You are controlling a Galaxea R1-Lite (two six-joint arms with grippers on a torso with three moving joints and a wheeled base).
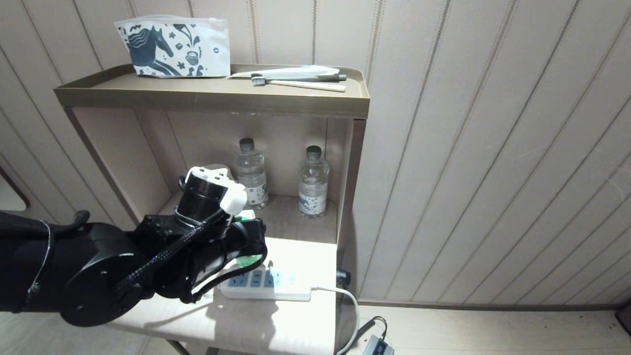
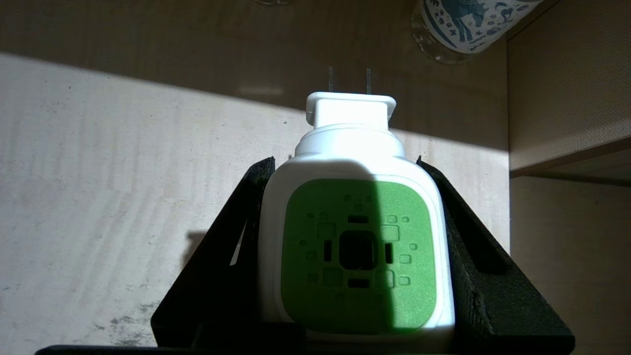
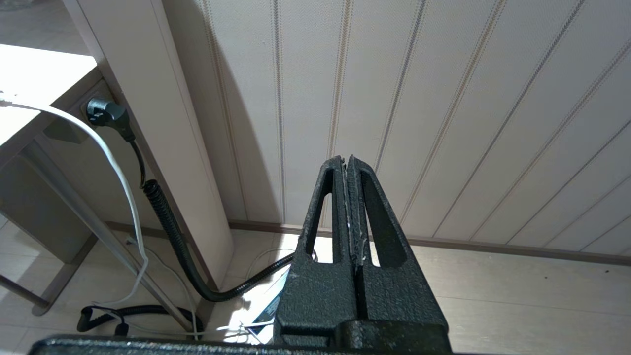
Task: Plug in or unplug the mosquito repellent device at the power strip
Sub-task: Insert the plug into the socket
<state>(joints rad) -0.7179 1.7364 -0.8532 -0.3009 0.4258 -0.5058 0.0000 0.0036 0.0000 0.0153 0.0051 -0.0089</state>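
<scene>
Above the power strip, the left gripper clamps the mosquito repellent device (2 prongs bare), unplugged and not yet inserted.

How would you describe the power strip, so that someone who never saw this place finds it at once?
Find the tan open cabinet against the striped wall, then its lit lower shelf. The power strip lies flat near the shelf's front right, below the left gripper holding the mosquito repellent device. Unlike the upright water bottles behind, it is a flat white bar with blue sockets and a white cable.
</scene>
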